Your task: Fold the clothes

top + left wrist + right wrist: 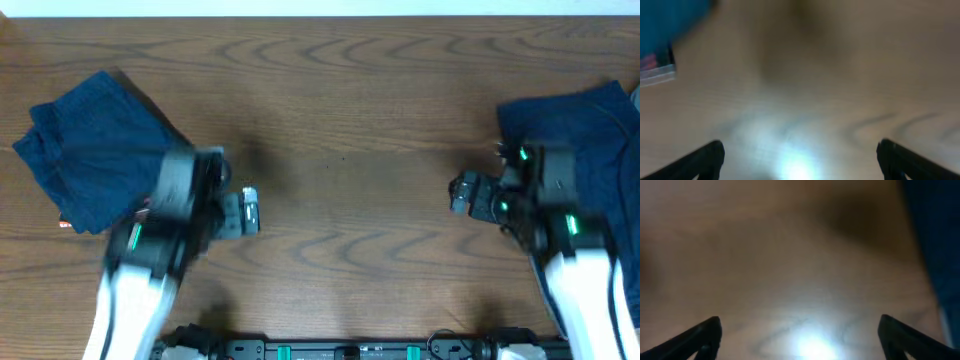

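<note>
The clothes lie out at the two sides of the table (340, 90), and neither piece is in a grip. The left navy garment (95, 150) sits folded at the left of the overhead frame, its lower right corner hidden by the left arm (130, 290). The right navy garment (585, 125) lies flat at the right edge, partly under the right arm (585, 290).

The left claw (250, 211) points toward the bare middle of the table. Its fingers (707, 157) are spread wide with only wood between them, and blue cloth with a pale label (657, 67) sits in the upper left of its own view. The right claw (458, 192) is likewise agape and empty over wood, with cloth along the right edge of its view.

Both pieces look laid flat rather than loosely heaped. I'd guess no fold is in hand, and the claws are wide so either can take a hem.
</note>
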Robot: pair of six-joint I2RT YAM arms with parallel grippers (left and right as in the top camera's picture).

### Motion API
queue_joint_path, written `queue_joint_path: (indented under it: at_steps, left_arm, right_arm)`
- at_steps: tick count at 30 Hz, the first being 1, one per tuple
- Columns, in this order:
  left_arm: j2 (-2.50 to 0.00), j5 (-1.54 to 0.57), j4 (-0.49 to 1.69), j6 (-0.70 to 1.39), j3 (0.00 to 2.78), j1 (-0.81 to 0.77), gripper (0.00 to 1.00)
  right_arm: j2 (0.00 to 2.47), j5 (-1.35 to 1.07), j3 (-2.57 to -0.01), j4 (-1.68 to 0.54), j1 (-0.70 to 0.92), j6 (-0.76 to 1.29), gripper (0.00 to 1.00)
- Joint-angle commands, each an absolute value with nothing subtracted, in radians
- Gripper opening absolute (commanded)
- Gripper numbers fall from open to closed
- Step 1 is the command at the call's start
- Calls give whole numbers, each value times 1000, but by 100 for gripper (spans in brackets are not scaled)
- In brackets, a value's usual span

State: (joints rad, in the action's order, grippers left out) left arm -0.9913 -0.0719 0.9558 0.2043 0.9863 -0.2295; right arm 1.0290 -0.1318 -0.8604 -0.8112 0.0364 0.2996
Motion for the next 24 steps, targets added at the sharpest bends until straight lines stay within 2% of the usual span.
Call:
queue_joint_path:
  at_steps: [1, 4, 11, 24]
  left_arm:
    - [-702, -36, 866, 176, 868, -294, 98]
    - [-498, -14, 748, 177, 792, -309, 98]
    - [-210, -14, 767, 177, 783, -309, 98]
    - [-156, -14, 772, 177, 783, -309, 98]
  right_arm:
    - [791, -28, -749, -767, 78, 319, 99]
    - [591, 57, -669, -714, 86, 317, 99]
    - [350, 105, -641, -871, 86, 318, 99]
    - [323, 105, -641, -1120, 85, 318, 99]
